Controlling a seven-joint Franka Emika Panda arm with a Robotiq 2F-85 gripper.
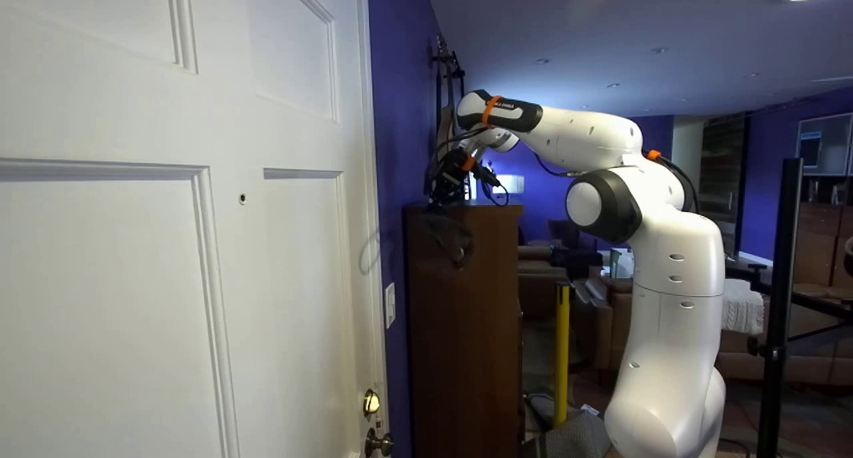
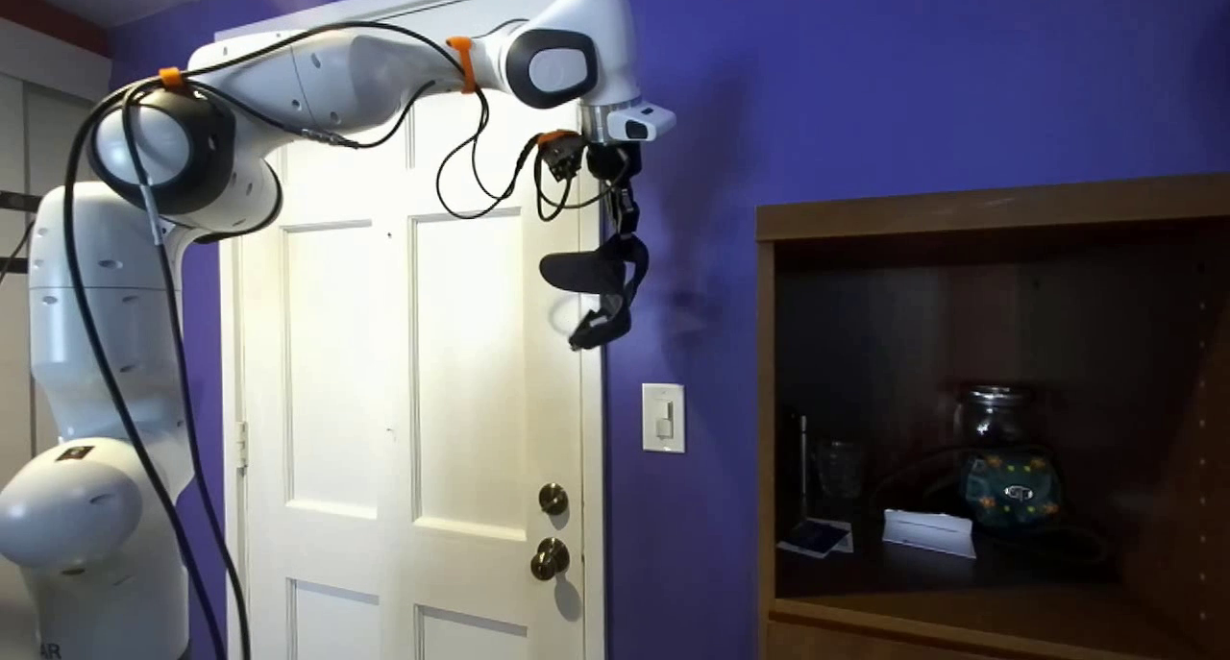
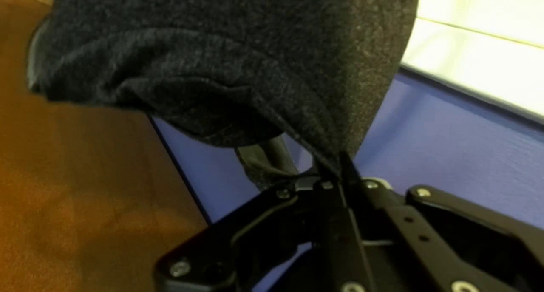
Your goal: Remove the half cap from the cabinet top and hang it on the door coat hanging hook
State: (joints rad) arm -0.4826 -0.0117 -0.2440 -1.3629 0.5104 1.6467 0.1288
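Gripped in mid-air, not yet hung: the tricky part awaits

And here the half cap (image 2: 581,271) is held clear of the cabinet (image 1: 460,338), dangling in front of the purple wall (image 2: 692,564) near the edge of the white door (image 2: 399,353). By the claw (image 3: 339,173) it is pinched at an edge of its fabric, the jaws drawn together, with only a sliver of cloth between the tips, and the rest is left to hang.

Now, what could go wrong? With so little cloth caught, the half cap might be shaken loose by a snag or a sharp turn. The hook (image 1: 242,199), judged to be that small dark stub (a mean little target, it must be said), could easily be missed: the fabric is limp, and no opening is sure to be presented to it. Should the approach be made too low, the cloth would be pressed flat against the door. Should the release be given before the stub is properly caught, a drop is to be expected. And if fabric clings to the tips, it could be dragged off again.
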